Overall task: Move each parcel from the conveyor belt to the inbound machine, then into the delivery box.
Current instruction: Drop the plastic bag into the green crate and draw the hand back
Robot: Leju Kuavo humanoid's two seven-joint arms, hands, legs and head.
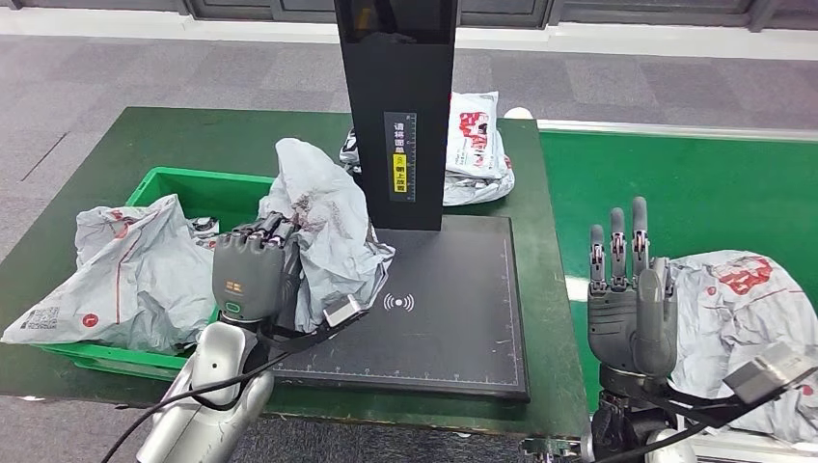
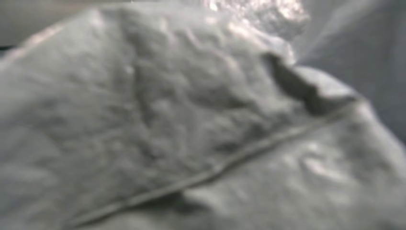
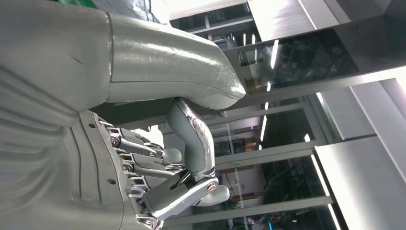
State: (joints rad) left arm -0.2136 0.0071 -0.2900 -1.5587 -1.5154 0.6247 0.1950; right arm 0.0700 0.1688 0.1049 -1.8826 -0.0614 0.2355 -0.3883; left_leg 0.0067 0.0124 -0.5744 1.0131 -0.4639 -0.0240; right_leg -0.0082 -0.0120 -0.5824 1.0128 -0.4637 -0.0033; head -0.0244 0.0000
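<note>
Your left hand (image 1: 253, 275) grips a crumpled grey parcel (image 1: 323, 227), holding it at the left edge of the black inbound machine pad (image 1: 453, 318), beside the green delivery box (image 1: 207, 193); the left wrist view shows that bag's wrinkled plastic (image 2: 191, 124) close up. Your right hand (image 1: 629, 304) is raised with fingers straight and apart, holding nothing, just beside another grey parcel (image 1: 743, 318) waiting on the green conveyor belt (image 1: 695, 193).

By my reading you are midway: one grey parcel (image 1: 135, 275) already lies in the box, one is between pad and box, and one remains on the belt. More bags (image 1: 475, 149) sit behind the black scanner column (image 1: 400, 106). Its label carries Chinese writing, asking for the waybill to be placed face up. The parcels bear red print, illegible.
</note>
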